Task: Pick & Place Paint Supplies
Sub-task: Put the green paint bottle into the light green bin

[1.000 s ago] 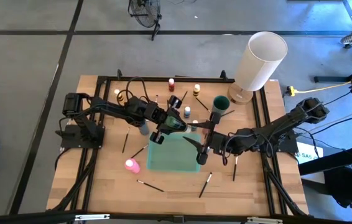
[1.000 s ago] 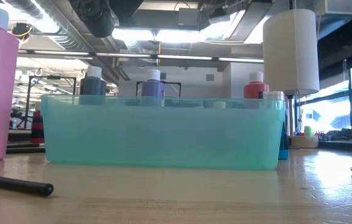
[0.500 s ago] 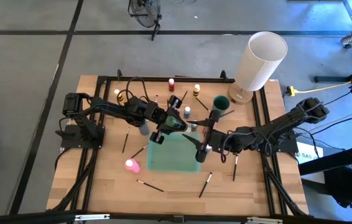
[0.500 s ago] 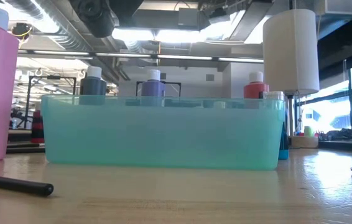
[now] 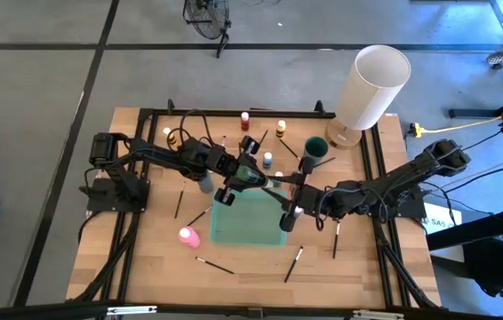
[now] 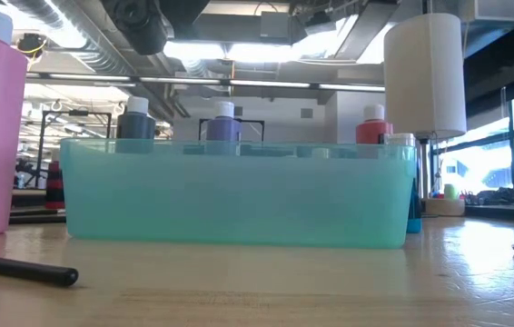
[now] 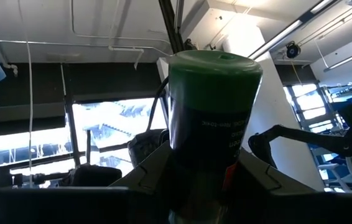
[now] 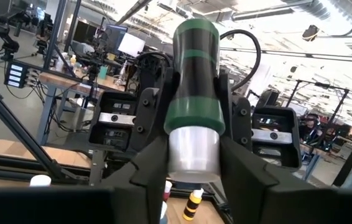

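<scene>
A green paint bottle (image 5: pixel 265 180) with a white cap hangs above the far edge of the teal bin (image 5: pixel 247 218), held between both grippers. My left gripper (image 7: pixel 207 168) is shut on its green body (image 7: pixel 210 106), coming from the table's left. From the right, my right gripper (image 8: pixel 193 155) is shut on its cap end. In the high view the two grippers (image 5: pixel 250 175) (image 5: pixel 280 185) meet tip to tip. A pink bottle (image 5: pixel 188 236) stands on the table to the left of the bin. My left gripper pinches the bottle's green body (image 7: pixel 191 155) between its two fingers, tips slanting upward. The bottle's flat base (image 7: pixel 216 62) stands above the fingers; its cap end is hidden below them. The bottle is lifted clear, over the bin. My right gripper pinches the bottle's white cap (image 8: pixel 191 152) between its two fingers (image 8: pixel 154 158), about level, from the table's right. The cap is the end nearest this gripper and the green body (image 8: pixel 194 81) rises beyond it. The bottle is clear of the bin.
Red (image 5: pixel 244 118), yellow (image 5: pixel 281 129) and blue (image 5: pixel 267 160) bottles and a green cup (image 5: pixel 314 148) stand at the far side. The large white cylinder (image 5: pixel 371 84) stands at the far right. Several brushes (image 5: pixel 293 264) (image 5: pixel 214 264) (image 5: pixel 336 240) (image 5: pixel 179 203) lie around the bin.
My right gripper's fingers have closed in from a wide spread onto the bottle's cap end. Both arms and the bottle have kept their place above the bin.
</scene>
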Robot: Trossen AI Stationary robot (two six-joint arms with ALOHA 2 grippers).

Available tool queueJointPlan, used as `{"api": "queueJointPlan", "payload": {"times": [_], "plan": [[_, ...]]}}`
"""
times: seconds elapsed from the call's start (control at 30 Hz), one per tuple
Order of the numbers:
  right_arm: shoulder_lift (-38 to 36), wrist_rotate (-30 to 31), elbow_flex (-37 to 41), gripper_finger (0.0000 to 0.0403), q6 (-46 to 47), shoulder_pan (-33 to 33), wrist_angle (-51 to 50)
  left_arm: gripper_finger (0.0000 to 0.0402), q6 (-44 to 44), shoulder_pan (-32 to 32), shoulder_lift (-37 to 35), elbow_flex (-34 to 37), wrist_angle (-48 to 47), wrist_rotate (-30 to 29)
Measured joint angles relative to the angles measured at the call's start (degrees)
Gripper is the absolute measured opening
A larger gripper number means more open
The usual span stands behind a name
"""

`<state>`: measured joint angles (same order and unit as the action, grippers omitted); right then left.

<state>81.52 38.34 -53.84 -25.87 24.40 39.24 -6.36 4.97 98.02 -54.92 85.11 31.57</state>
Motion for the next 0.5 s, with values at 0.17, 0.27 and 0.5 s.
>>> {"api": "queueJointPlan", "payload": {"times": [0.17, 0.27, 0.5], "plan": [[-0.04, 0.03, 0.0, 0.0117, 0.03, 0.0, -0.24, 0.0108, 0.03, 0.0, 0.0, 0.0, 0.02, 0.05], [-0.04, 0.03, 0.0, 0.0117, 0.17, 0.0, -0.34, 0.0113, 0.85, 0.0, 0.0, 0.0, -0.25, 0.38], [-0.04, -0.02, 0.02, 0.0117, 0.66, 0.0, -0.7, 0.0163, 1.06, 0.0, -0.07, 0.0, -1.1, 0.76]]}}
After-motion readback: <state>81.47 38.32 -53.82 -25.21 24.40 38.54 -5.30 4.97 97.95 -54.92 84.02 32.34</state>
